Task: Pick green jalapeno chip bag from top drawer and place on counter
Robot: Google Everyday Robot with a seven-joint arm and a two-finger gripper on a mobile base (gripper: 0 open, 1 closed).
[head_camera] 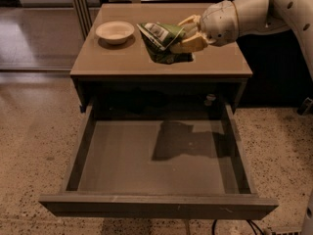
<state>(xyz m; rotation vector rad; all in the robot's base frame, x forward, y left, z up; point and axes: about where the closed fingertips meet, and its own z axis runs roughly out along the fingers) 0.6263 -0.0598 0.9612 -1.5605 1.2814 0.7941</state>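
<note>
The green jalapeno chip bag is crinkled, with a white label panel, and hangs just above the counter near its middle. My gripper reaches in from the right and is shut on the bag's right end, its yellowish fingers above and below it. The bag casts a dark shadow into the open drawer. The top drawer is pulled fully open below the counter and nothing lies in it, only the arm's and the bag's shadow.
A white bowl stands on the counter's back left, just left of the bag. The drawer front juts out toward the camera over speckled floor. A cable lies on the floor at bottom right.
</note>
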